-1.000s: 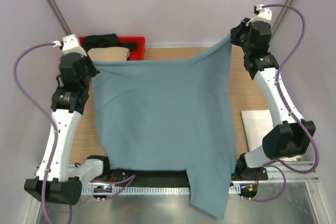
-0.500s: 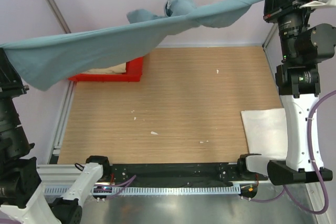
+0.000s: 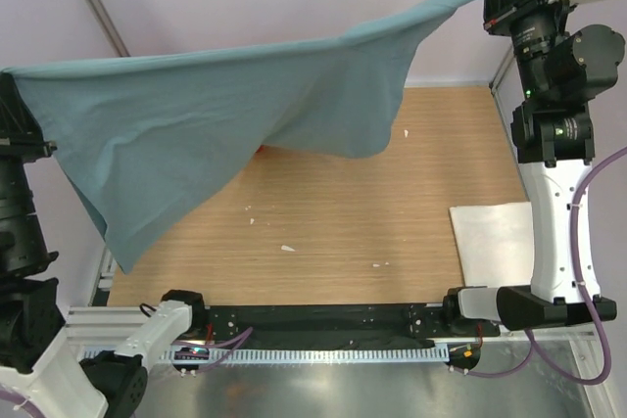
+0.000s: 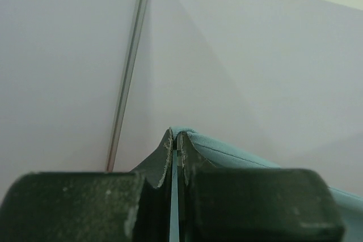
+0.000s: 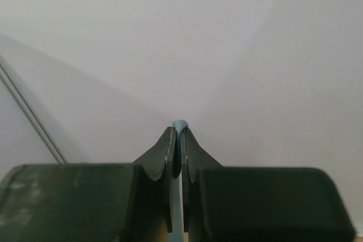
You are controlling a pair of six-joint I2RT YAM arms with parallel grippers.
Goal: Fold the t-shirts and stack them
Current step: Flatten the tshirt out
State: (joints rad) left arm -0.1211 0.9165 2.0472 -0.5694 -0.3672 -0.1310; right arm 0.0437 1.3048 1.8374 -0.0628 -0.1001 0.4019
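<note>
- The teal-blue t-shirt (image 3: 225, 134) hangs in the air over the worktop (image 3: 392, 193), spread between the two arms from beyond the left edge to the far right corner.
- The left claw (image 4: 176, 141) is clamped on a fold of the teal cloth, which pokes out past the fingertips (its wrist view shows only a hairline slit between the pads).
- The right claw (image 5: 178, 134) is pinched tight on a thin edge of the same shirt, and a small bead of blue cloth shows at its tips.
- The shirt's top edge runs fairly taut from claw to claw. The middle sags in a loose belly, and one corner droops toward the near left corner of the worktop.
- A white t-shirt (image 3: 495, 242) lies flat at the right edge of the worktop, toward the near right corner, just beside the right arm.
- A few pale specks dot the bare wood.
</note>
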